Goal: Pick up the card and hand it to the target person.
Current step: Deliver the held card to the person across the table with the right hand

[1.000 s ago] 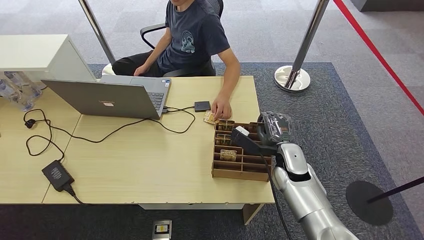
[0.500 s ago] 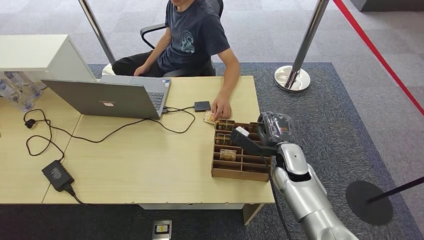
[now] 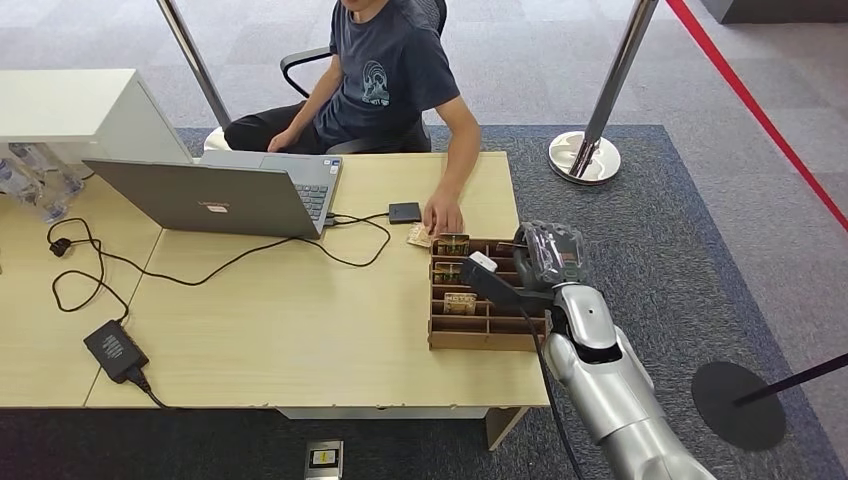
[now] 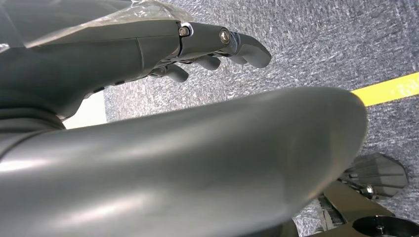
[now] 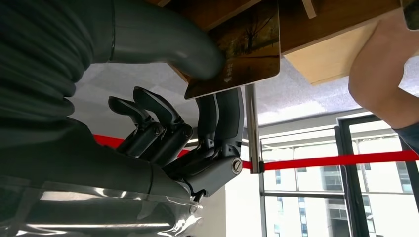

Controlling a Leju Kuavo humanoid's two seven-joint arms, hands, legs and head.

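Note:
My right hand (image 3: 546, 256) is at the right end of the wooden card box (image 3: 480, 340) on the table (image 3: 300, 330). In the right wrist view its thumb and fingers (image 5: 223, 114) pinch a card (image 5: 242, 54) with a golden tree picture, still at the box's edge (image 5: 316, 24). Several other cards stand in the box's slots (image 3: 458, 303). The person (image 3: 385, 75) sits behind the table, one hand (image 3: 441, 214) resting on a loose card (image 3: 417, 236) beside the box. My left hand (image 4: 212, 47) hangs over grey carpet and holds nothing.
A laptop (image 3: 225, 195) with trailing cables, a power brick (image 3: 115, 350) and a small black device (image 3: 404, 211) lie on the table. Water bottles (image 3: 30, 180) stand at the far left. A stanchion base (image 3: 585, 157) and a red rope (image 3: 750, 95) are to the right.
The card box has shifted slightly away from me and straightened. My right hand stays at its right end, nudged a little further forward.

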